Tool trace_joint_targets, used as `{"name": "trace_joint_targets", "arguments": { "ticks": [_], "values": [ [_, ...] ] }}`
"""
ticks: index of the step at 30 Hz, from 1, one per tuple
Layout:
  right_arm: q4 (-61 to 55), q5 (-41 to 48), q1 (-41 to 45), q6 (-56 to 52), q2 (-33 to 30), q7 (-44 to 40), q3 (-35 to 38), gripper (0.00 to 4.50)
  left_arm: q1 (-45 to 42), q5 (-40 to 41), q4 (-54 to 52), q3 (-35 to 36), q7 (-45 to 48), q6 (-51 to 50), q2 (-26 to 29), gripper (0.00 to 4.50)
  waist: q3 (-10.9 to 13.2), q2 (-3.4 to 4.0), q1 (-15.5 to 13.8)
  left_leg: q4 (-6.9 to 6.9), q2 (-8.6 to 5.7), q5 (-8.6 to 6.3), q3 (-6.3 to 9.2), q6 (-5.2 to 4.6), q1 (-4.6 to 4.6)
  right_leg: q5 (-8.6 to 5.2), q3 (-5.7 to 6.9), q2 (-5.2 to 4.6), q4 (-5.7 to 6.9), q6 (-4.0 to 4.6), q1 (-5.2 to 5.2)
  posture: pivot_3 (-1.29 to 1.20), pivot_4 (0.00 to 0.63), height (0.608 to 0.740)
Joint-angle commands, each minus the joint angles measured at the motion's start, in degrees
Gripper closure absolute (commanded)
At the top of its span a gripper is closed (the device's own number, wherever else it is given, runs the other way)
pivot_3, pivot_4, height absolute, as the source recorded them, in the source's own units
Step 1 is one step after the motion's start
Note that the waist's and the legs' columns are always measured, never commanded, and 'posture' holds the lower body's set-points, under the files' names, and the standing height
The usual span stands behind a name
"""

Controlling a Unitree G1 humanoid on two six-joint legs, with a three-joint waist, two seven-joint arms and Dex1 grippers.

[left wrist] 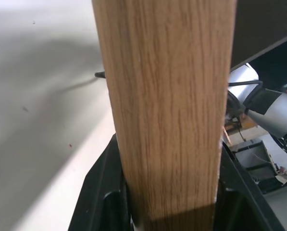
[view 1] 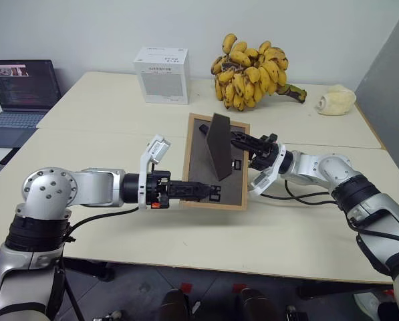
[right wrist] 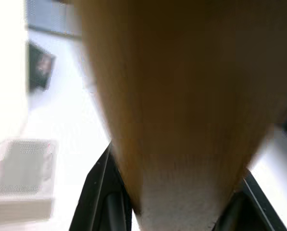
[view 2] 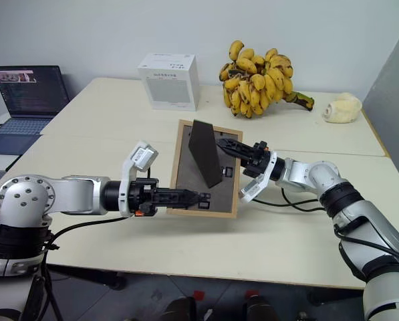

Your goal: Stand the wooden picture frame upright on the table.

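the wooden picture frame point(view 1: 196, 160) is held up off the worktop point(view 1: 119, 114) near its middle, tilted with its dark grey back panel point(view 1: 206, 170) facing the camera and its fold-out stand point(view 1: 220, 146) swung out from the back. its lower edge sits above the pale cream surface, not resting on it.

the left hand point(view 1: 216, 192) reaches in from the left and has the frame's left-hand rail between its two black fingers; in the left wrist view the light-wood rail point(left wrist: 167, 110) fills the gap between the fingers point(left wrist: 105, 197), which sit against both its sides. the right hand point(view 1: 238, 142) comes in from the right, and its fingers close on the frame's right-hand rail just beside the stand; in the right wrist view the wood point(right wrist: 181, 120) runs between its black fingers point(right wrist: 102, 192) in the same way.

at the far side of the worktop stand a white cardboard box point(view 1: 162, 75), a large bunch of bananas point(view 1: 251, 71) to its right, and a pale lumpy object point(view 1: 335, 100) further right. an open laptop point(view 1: 20, 90) sits at the far left, on a separate surface.
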State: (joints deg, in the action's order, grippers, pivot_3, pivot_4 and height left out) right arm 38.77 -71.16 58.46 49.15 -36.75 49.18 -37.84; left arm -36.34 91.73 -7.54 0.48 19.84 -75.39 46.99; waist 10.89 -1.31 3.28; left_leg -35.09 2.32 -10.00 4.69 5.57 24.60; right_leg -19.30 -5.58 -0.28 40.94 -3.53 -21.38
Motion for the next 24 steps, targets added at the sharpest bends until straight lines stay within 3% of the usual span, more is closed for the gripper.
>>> {"name": "trace_joint_targets", "arguments": {
  "ticks": [1, 9, 12, 18, 21, 24],
  "values": [
    [-0.92, 1.96, 0.38, 0.95, -0.33, 0.00, 0.72, 3.19, -0.93, -2.57, -0.62, 2.69, -0.53, 1.90, -0.47, 1.67, 0.00, -0.01, 0.01, 0.00, 0.00, 0.00, 0.00, 0.00, 0.00, 0.00, 0.00, 0.00, 0.00, 0.00, -0.01, 0.00, 0.150, 0.740],
    [-0.30, 2.02, 0.36, 1.24, -0.39, -0.71, 0.97, 3.19, -2.46, -3.24, 1.70, 4.82, -0.68, 1.59, -1.95, 0.03, 0.01, -0.01, 0.04, 0.00, 0.00, 0.00, 0.00, 0.00, 0.00, 0.00, 0.01, 0.00, 0.01, 0.00, -0.01, 0.00, 0.150, 0.740],
    [1.26, 2.06, 0.82, 1.41, 0.10, -1.11, 0.66, 3.19, -0.73, -2.92, -1.41, 7.76, 1.38, 2.94, -1.05, 0.03, 0.01, -0.01, 0.07, 0.00, 0.00, 0.00, 0.00, 0.00, 0.00, 0.00, 0.01, 0.00, 0.01, 0.00, -0.01, 0.00, 0.150, 0.740],
    [6.94, 2.10, 2.92, 3.27, 2.02, -0.80, -0.60, 3.19, 11.99, -1.64, -16.66, 24.83, 8.66, 9.13, 4.07, 0.03, 0.04, -0.07, 1.07, 0.04, 0.07, 0.01, -0.03, 0.00, 0.00, -0.04, 0.02, 0.00, 0.01, 0.09, -0.05, 0.00, 0.150, 0.740],
    [12.40, 3.62, 4.35, 4.69, 3.98, -1.80, -1.06, 3.19, 22.80, 0.92, -25.14, 34.82, 9.06, 9.92, 5.97, 0.03, 0.04, -0.07, 1.49, 0.05, 0.09, 0.00, -0.06, 0.00, -0.03, -0.05, -0.03, 0.00, 0.00, 0.10, -0.01, 0.00, 0.150, 0.740],
    [16.52, 5.66, 5.36, 6.42, 5.49, -3.28, -0.55, 3.19, 30.58, 0.75, -30.35, 39.69, 7.33, 12.40, 5.95, 0.03, 0.07, -0.11, 1.58, 0.05, 0.09, 0.00, -0.08, -0.01, -0.10, -0.05, -0.04, -0.01, 0.02, 0.11, 0.04, 0.00, 0.150, 0.740]
  ]
}}
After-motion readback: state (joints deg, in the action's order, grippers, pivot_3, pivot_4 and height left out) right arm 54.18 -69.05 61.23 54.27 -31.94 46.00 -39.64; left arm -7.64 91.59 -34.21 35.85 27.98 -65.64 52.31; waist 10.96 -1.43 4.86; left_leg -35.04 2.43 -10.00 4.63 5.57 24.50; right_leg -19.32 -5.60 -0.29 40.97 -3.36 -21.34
